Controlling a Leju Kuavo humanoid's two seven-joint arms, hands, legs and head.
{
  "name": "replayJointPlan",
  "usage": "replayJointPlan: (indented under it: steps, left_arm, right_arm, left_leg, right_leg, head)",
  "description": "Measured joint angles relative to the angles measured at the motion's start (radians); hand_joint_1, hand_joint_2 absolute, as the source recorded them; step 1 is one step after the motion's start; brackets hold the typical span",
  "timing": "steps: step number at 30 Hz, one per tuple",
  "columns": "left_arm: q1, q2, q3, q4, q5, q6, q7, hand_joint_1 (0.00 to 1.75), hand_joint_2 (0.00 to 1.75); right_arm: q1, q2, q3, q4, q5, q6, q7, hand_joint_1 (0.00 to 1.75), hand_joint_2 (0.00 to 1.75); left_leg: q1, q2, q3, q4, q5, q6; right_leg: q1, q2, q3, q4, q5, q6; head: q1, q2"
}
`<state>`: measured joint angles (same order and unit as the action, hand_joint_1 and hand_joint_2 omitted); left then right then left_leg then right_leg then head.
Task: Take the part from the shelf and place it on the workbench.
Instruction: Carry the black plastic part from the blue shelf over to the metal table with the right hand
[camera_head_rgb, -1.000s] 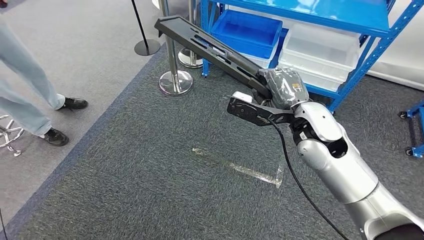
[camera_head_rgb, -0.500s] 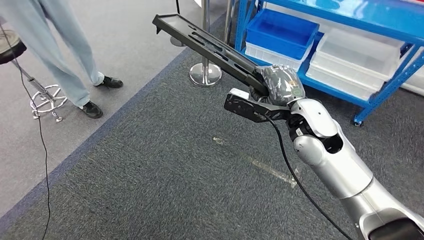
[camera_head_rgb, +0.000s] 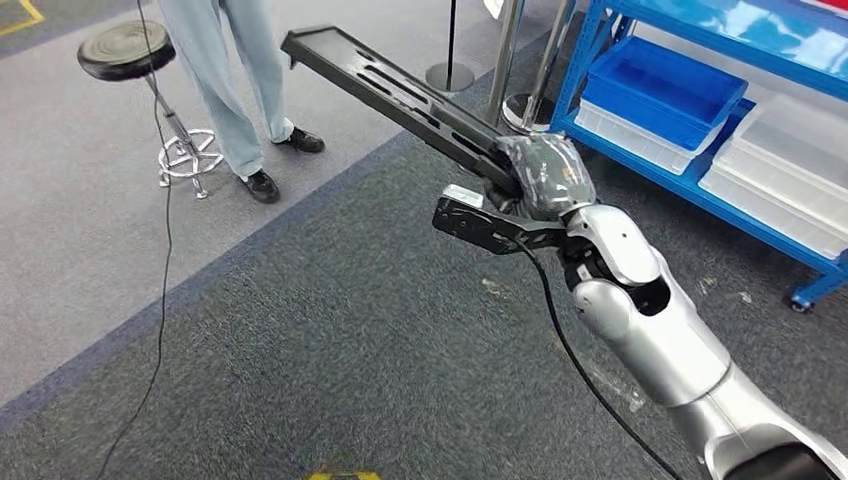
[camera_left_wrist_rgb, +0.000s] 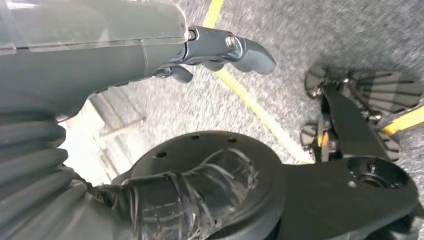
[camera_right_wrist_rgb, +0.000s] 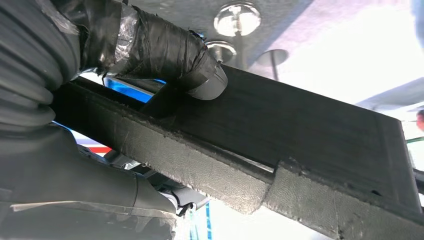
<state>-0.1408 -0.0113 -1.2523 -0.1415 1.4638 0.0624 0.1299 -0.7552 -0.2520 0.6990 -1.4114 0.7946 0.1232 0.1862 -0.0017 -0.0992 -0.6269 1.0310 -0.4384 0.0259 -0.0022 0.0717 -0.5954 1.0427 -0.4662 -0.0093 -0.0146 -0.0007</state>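
Observation:
The part (camera_head_rgb: 390, 82) is a long black slotted tray. My right hand (camera_head_rgb: 545, 175) grips its near end and holds it out over the carpet, its far end raised toward the person. In the right wrist view the taped thumb (camera_right_wrist_rgb: 165, 50) presses on the flat side of the part (camera_right_wrist_rgb: 300, 145). The left hand (camera_left_wrist_rgb: 100, 60) hangs beside my body over the floor, its fingers (camera_left_wrist_rgb: 245, 47) stretched out with nothing in them.
A blue shelf (camera_head_rgb: 690, 25) with a blue bin (camera_head_rgb: 665, 85) and clear bins (camera_head_rgb: 790, 180) stands at the right. Chrome stanchion posts (camera_head_rgb: 510, 50) stand beside it. A person's legs (camera_head_rgb: 235, 80) and a black stool (camera_head_rgb: 130, 50) are at the upper left. A cable (camera_head_rgb: 165, 250) trails over the floor.
The whole picture has shifted: the camera has turned left, so the shelf sits further right and the person and stool show more fully. My right hand keeps its hold on the part.

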Motion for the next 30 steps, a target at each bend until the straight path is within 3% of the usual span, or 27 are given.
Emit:
replayJointPlan:
  steps: [2, 3, 5, 7, 9, 10, 12, 14, 15, 18, 20, 22, 23, 24, 25, 27, 28, 30]
  left_arm:
    - [0.001, 0.002, 0.001, 0.000, 0.000, -0.001, 0.002, 0.00, 1.75]
    - [0.002, 0.004, 0.001, 0.000, 0.000, -0.001, 0.002, 0.00, 1.75]
    - [0.004, 0.006, 0.002, 0.000, 0.001, -0.003, 0.003, 0.00, 1.75]
    - [0.003, 0.006, 0.005, 0.000, 0.001, -0.003, 0.003, 0.00, 1.75]
    - [0.001, 0.007, 0.009, 0.000, 0.001, -0.003, 0.003, 0.00, 1.75]
    - [0.001, 0.008, 0.011, 0.000, 0.001, -0.003, 0.003, 0.00, 1.75]
    - [0.002, 0.011, 0.013, 0.000, 0.001, -0.003, 0.004, 0.00, 1.75]
    - [0.002, 0.012, 0.013, 0.000, 0.001, -0.003, 0.004, 0.00, 1.75]
    - [0.001, 0.012, 0.014, 0.000, 0.001, -0.003, 0.004, 0.00, 1.75]
    - [0.001, 0.012, 0.015, 0.000, 0.001, -0.001, 0.004, 0.00, 1.75]
    - [0.004, 0.011, 0.016, 0.000, 0.001, 0.001, 0.004, 0.00, 1.75]
    - [0.004, 0.012, 0.016, 0.000, 0.001, 0.003, 0.003, 0.00, 1.75]
    - [0.004, 0.012, 0.016, 0.000, 0.001, 0.004, 0.002, 0.00, 1.75]
    - [0.003, 0.012, 0.016, 0.000, 0.001, 0.004, 0.001, 0.00, 1.75]
    - [0.003, 0.012, 0.016, 0.000, 0.001, 0.004, 0.000, 0.00, 1.75]
    - [0.004, 0.012, 0.016, 0.000, 0.001, 0.004, -0.002, 0.00, 1.75]
    - [0.005, 0.012, 0.016, 0.000, 0.001, 0.003, -0.002, 0.00, 1.75]
    - [0.006, 0.012, 0.016, 0.000, 0.001, 0.003, -0.003, 0.00, 1.75]
  right_arm:
    - [0.003, 0.011, 0.006, -0.001, 0.006, -0.001, 0.001, 1.75, 1.75]
    - [0.004, 0.017, 0.008, -0.002, 0.009, -0.001, 0.002, 1.75, 1.75]
    - [0.005, 0.027, 0.011, -0.002, 0.013, -0.001, 0.004, 1.75, 1.75]
    - [0.007, 0.033, 0.013, -0.002, 0.015, -0.002, 0.005, 1.75, 1.75]
    - [0.011, 0.038, 0.018, -0.002, 0.016, -0.002, 0.005, 1.75, 1.75]
    - [0.013, 0.041, 0.021, -0.002, 0.017, -0.002, 0.005, 1.75, 1.75]
    - [0.014, 0.047, 0.026, -0.002, 0.020, -0.002, 0.006, 1.75, 1.75]
    - [0.013, 0.052, 0.029, -0.002, 0.024, -0.003, 0.007, 1.75, 1.75]
    - [0.013, 0.053, 0.030, -0.002, 0.026, -0.003, 0.008, 1.75, 1.75]
    - [0.013, 0.056, 0.032, -0.002, 0.029, -0.003, 0.011, 1.75, 1.75]
    - [0.013, 0.056, 0.033, -0.002, 0.030, -0.003, 0.012, 1.75, 1.75]
    - [0.012, 0.056, 0.032, -0.002, 0.031, -0.002, 0.012, 1.75, 1.75]
    - [0.014, 0.054, 0.032, -0.002, 0.030, -0.002, 0.013, 1.75, 1.75]
    - [0.016, 0.053, 0.032, -0.002, 0.029, -0.001, 0.013, 1.75, 1.75]
    - [0.018, 0.050, 0.032, -0.003, 0.027, 0.000, 0.013, 1.75, 1.75]
    - [0.019, 0.045, 0.032, -0.005, 0.023, 0.001, 0.014, 1.75, 1.75]
    - [0.016, 0.042, 0.031, -0.007, 0.022, 0.002, 0.014, 1.75, 1.75]
    - [0.012, 0.038, 0.030, -0.012, 0.021, 0.002, 0.014, 1.75, 1.75]
  left_leg:
    - [0.004, -0.021, -0.009, -0.002, 0.007, -0.012]
    - [0.002, -0.018, -0.012, 0.001, 0.005, -0.017]
    - [-0.002, 0.025, -0.036, 0.047, -0.026, -0.032]
    - [0.004, 0.074, -0.090, 0.162, -0.085, -0.048]
    - [0.012, 0.087, -0.131, 0.250, -0.111, -0.059]
    - [0.015, 0.091, -0.127, 0.246, -0.099, -0.063]
    - [0.017, 0.113, -0.068, 0.137, -0.040, -0.065]
    - [0.009, 0.147, -0.008, 0.024, -0.004, -0.056]
    - [0.006, 0.155, 0.003, -0.001, 0.000, -0.048]
    - [0.005, 0.128, -0.003, -0.010, 0.006, -0.022]
    - [0.008, 0.109, -0.003, -0.018, 0.014, -0.009]
    - [0.009, 0.092, -0.005, -0.020, 0.020, 0.001]
    - [0.008, 0.082, -0.007, -0.020, 0.021, 0.003]
    - [0.008, 0.069, -0.008, -0.018, 0.022, 0.005]
    - [0.007, 0.056, -0.010, -0.016, 0.023, 0.006]
    - [0.008, 0.029, -0.012, -0.009, 0.022, 0.005]
    - [0.007, 0.016, -0.015, -0.005, 0.022, 0.002]
    - [0.008, -0.005, -0.025, 0.001, 0.025, -0.008]
  right_leg:
    - [-0.001, -0.013, 0.003, -0.011, 0.003, -0.001]
    - [-0.004, -0.025, 0.006, -0.018, 0.006, -0.003]
    - [-0.012, -0.049, 0.012, -0.030, 0.013, -0.009]
    - [-0.011, -0.074, 0.014, -0.033, 0.014, -0.013]
    - [-0.011, -0.100, 0.014, -0.032, 0.013, -0.013]
    - [-0.011, -0.112, 0.014, -0.031, 0.012, -0.012]
    - [-0.013, -0.134, 0.014, -0.027, 0.009, -0.007]
    - [-0.008, -0.152, 0.013, -0.020, 0.003, 0.003]
    - [-0.004, -0.161, 0.012, -0.019, 0.001, 0.007]
    - [-0.002, -0.181, 0.010, -0.016, -0.003, 0.020]
    - [-0.006, -0.147, -0.008, 0.027, -0.037, 0.028]
    - [-0.009, -0.096, -0.057, 0.140, -0.099, 0.031]
    - [-0.009, -0.084, -0.086, 0.202, -0.122, 0.031]
    - [-0.009, -0.077, -0.106, 0.243, -0.131, 0.031]
    - [-0.009, -0.074, -0.110, 0.250, -0.121, 0.030]
    - [-0.011, -0.061, -0.067, 0.160, -0.060, 0.027]
    - [-0.013, -0.040, -0.037, 0.097, -0.034, 0.025]
    - [-0.016, -0.008, 0.001, 0.015, -0.012, 0.022]
  head:
    - [0.000, 0.000]
    - [0.001, 0.000]
    - [-0.006, 0.000]
    - [-0.013, 0.000]
    - [-0.013, 0.000]
    - [-0.014, 0.000]
    - [-0.014, 0.000]
    - [-0.016, 0.000]
    - [-0.016, 0.000]
    - [-0.014, 0.000]
    - [-0.011, 0.000]
    - [-0.006, 0.000]
    - [-0.004, 0.000]
    - [-0.004, 0.000]
    - [-0.004, 0.000]
    - [-0.003, 0.000]
    - [-0.003, 0.000]
    - [-0.004, 0.000]
